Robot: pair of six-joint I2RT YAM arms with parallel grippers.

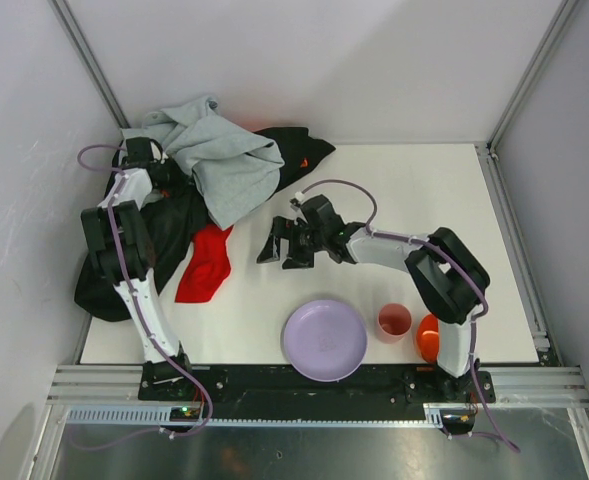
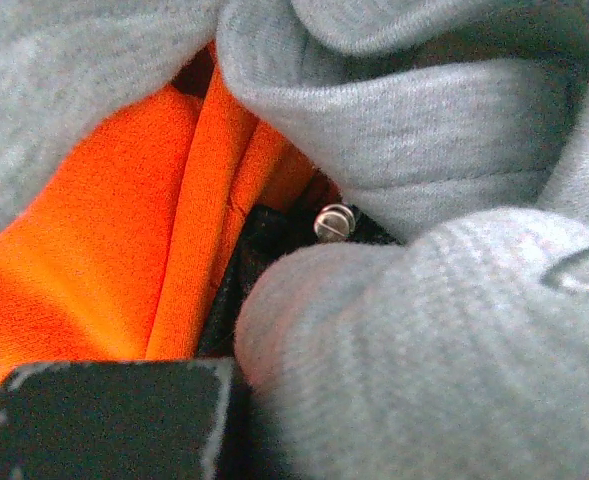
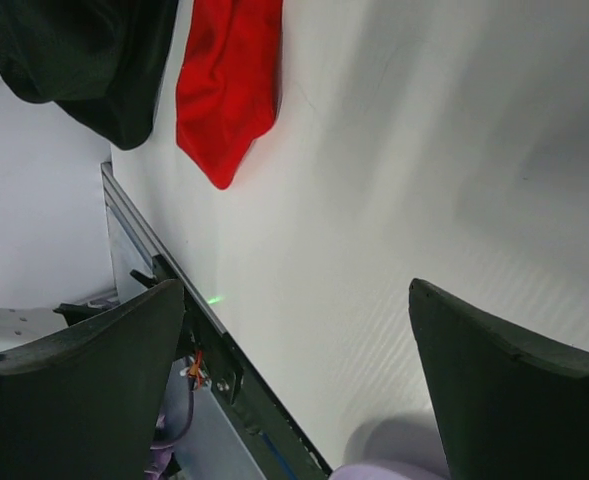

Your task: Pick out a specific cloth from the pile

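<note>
The cloth (image 1: 204,265), small and bright red, lies flat on the white table just right of the pile's black garment (image 1: 159,245). It also shows in the right wrist view as the cloth (image 3: 229,80) at the top. The pile holds a light gray sweatshirt (image 1: 224,165) on top and a sliver of orange garment (image 1: 303,162). My left gripper (image 1: 166,178) is buried at the sweatshirt's left edge, shut on gray fabric (image 2: 424,340), with orange fabric (image 2: 124,230) beside one black finger (image 2: 104,420). My right gripper (image 1: 279,245) hovers open and empty, right of the cloth.
A lilac plate (image 1: 324,340) sits near the front edge, with a red cup (image 1: 394,321) and an orange object (image 1: 427,338) to its right. The metal rail (image 3: 189,330) marks the table's front edge. White walls close in on three sides.
</note>
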